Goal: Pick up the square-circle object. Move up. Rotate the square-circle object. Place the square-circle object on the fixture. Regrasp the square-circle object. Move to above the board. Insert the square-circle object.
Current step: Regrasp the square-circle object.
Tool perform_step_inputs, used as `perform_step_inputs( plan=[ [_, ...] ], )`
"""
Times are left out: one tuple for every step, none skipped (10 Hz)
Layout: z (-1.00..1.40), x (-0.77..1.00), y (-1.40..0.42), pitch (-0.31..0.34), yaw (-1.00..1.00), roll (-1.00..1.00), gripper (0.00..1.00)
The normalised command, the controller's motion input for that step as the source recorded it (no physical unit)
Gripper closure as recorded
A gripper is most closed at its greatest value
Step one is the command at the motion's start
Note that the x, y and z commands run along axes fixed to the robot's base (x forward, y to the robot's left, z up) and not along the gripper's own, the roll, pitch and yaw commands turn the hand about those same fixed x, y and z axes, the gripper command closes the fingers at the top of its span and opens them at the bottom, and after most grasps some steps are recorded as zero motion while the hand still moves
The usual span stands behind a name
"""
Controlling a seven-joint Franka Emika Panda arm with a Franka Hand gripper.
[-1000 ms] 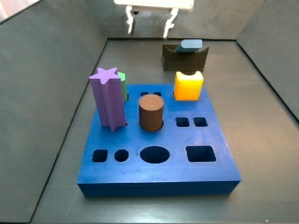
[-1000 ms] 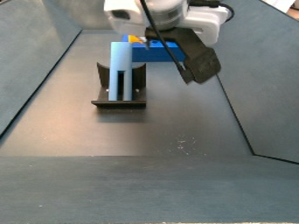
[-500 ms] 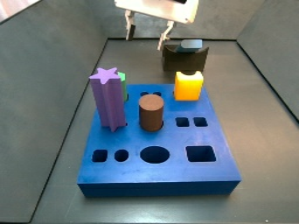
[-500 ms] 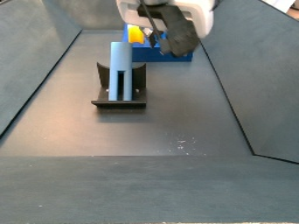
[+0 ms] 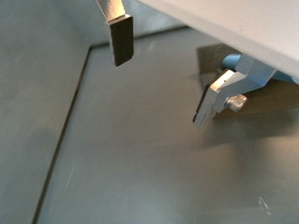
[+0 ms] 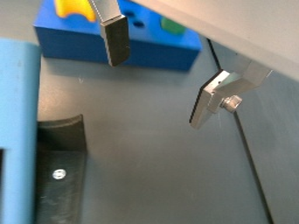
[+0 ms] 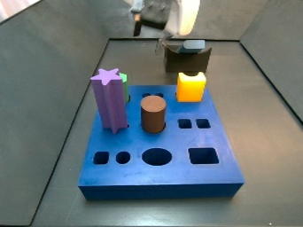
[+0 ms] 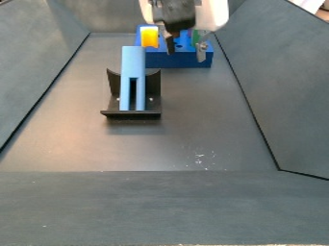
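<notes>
- The gripper (image 6: 158,74) hangs with its fingers (image 6: 114,39) spread wide and nothing between them — and it has swung round since a second ago, now turned edge-on above the tray.
- One square-circle object (image 8: 133,77) leans at a slant on the one fixture (image 8: 131,111), just beside and below the gripper: placed, so regrasp looks next.
- Beyond the gripper, one board (image 7: 161,151).
- It carries one purple star peg (image 7: 109,99), one brown cylinder (image 7: 153,114) and one yellow block (image 7: 190,86).
</notes>
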Motion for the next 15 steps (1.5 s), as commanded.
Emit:
perform_step_inputs(
  plan=[
    [-0.01, -0.02, -0.01, -0.232, -0.91, 1.0, 0.0],
    [-0.01, -0.03, -0.01, -0.225, -0.92, 1.0, 0.0],
    [-0.01, -0.04, -0.01, -0.211, -0.92, 1.0, 0.0],
    [0.0, -0.04, -0.01, -0.183, -0.93, 1.0, 0.0],
    [0.0, -0.03, -0.01, -0.14, -0.95, 1.0, 0.0],
    [-0.01, -0.02, -0.01, -0.056, -0.95, 1.0, 0.0],
    [-0.01, -0.01, -0.02, 0.028, -0.95, 1.0, 0.0],
    [-0.02, 0.0, -0.02, 0.129, -0.94, 1.0, 0.0],
    [-0.04, 0.01, -0.02, 0.258, -0.93, 1.0, 0.0],
    [-0.06, 0.02, -0.02, 0.477, -0.84, 0.95, 0.0],
    [-0.06, 0.04, -0.02, 0.603, -0.61, 0.76, 0.0],
    [-0.06, 0.05, -0.02, 0.697, -0.36, 0.58, 0.0],
    [-0.05, 0.08, -0.02, 0.721, -0.08, 0.37, 0.0],
    [-0.05, 0.08, -0.02, 0.683, 0.1, 0.29, 0.0],
    [-0.03, 0.07, -0.04, 0.629, 0.24, 0.24, 0.0]
  ],
)
